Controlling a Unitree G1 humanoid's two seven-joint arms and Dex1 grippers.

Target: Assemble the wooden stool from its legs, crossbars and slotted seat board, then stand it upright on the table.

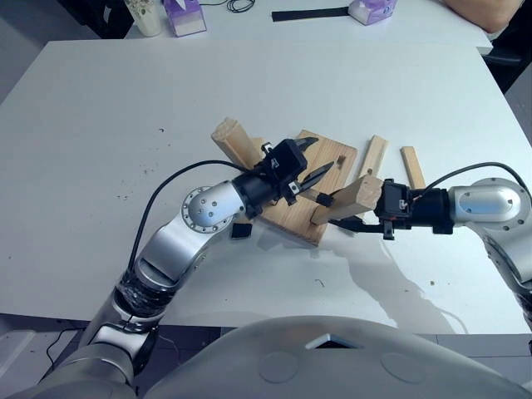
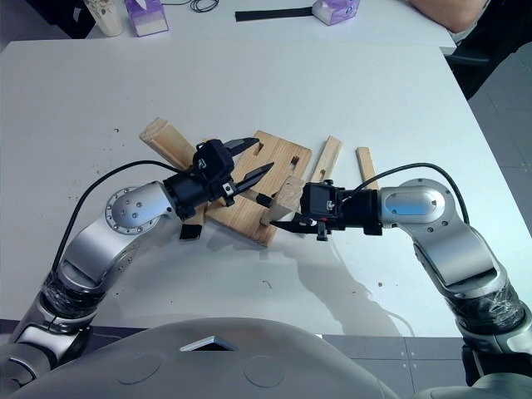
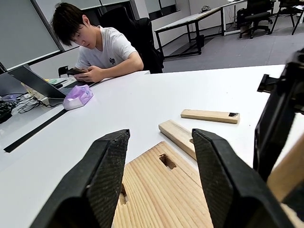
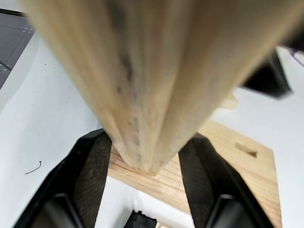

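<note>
Seat board [image 1: 293,218]: lies flat on the white table [image 1: 125,108], turned cornerwise to the robot, with its slots [image 3: 167,160] facing up.
Left gripper [image 1: 325,151]: hovers over the middle of the seat board, its 2 fingers [image 3: 102,175] spread apart with nothing between them, tips pointing toward the board's far-right corner.
Right gripper [image 1: 328,211]: at the seat board's near-right edge, its 2 fingers [image 4: 95,183] clamped on a leg.
Held leg [image 1: 353,198]: tilted, its upper end out beyond the seat board's right edge and its lower end over the board's near-right part; whether that end touches the wood cannot be told.
Second leg [image 1: 235,141]: stands up from the seat board's left part, its upper end high above the table.
Crossbars: 2 flat on the table to the right of the seat board, 1 [image 1: 374,155] just beside its right corner and 1 [image 1: 412,168] farther out; another, with a black end, reaches from under the left gripper toward the held leg.
Black end of a wooden bar: on the table just beside the seat board's near-left edge.
</note>
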